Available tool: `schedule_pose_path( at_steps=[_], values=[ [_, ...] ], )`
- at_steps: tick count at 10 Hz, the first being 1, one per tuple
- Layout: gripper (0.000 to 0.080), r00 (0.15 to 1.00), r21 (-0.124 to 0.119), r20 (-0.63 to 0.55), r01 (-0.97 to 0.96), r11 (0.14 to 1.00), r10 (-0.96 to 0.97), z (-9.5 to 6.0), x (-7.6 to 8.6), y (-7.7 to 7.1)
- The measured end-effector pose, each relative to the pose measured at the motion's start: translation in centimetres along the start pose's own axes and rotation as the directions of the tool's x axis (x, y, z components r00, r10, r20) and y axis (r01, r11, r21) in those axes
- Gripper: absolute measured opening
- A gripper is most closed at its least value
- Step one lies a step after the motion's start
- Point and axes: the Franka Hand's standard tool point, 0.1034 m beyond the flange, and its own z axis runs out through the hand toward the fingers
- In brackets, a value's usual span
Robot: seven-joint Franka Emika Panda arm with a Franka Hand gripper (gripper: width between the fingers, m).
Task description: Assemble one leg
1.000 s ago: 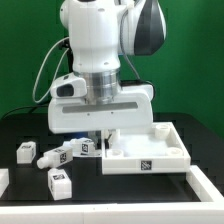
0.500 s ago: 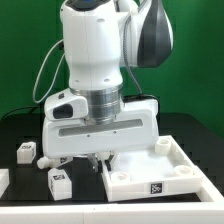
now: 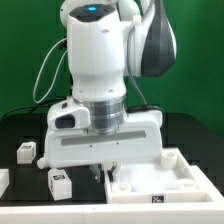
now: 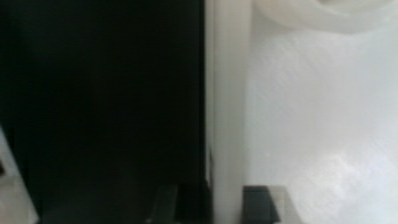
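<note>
My gripper [image 3: 108, 171] is low over the near left rim of the large white square panel [image 3: 165, 181]. In the wrist view my gripper [image 4: 224, 205] straddles that rim [image 4: 212, 110]. One dark finger [image 4: 187, 205] is on the black table side and the other is on the panel side, shut on the rim. Two legs, small white blocks with marker tags, lie on the table to the exterior view's left, one [image 3: 27, 152] farther back and one [image 3: 60, 183] nearer. My gripper body hides the other legs.
The black table [image 3: 20, 185] lies under everything, with a green backdrop [image 3: 25, 60] behind. A round raised boss [image 4: 317, 14] sits at one corner of the panel. A white object edge [image 3: 3, 180] shows at the far left.
The arm has come toward the exterior camera and lower. The white panel has slid with it, toward the camera and the exterior view's right. The two visible legs stayed still.
</note>
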Motion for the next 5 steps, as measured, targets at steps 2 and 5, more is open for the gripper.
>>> schedule_pose_path(
  at_steps=[2, 5],
  values=[
    [0.0054, 0.999, -0.004, -0.019, -0.037, 0.999, 0.037, 0.3, 1.4, -0.1],
    [0.0054, 0.998, 0.006, -0.043, -0.042, 0.999, 0.042, 0.2, 1.8, 0.0]
  ],
)
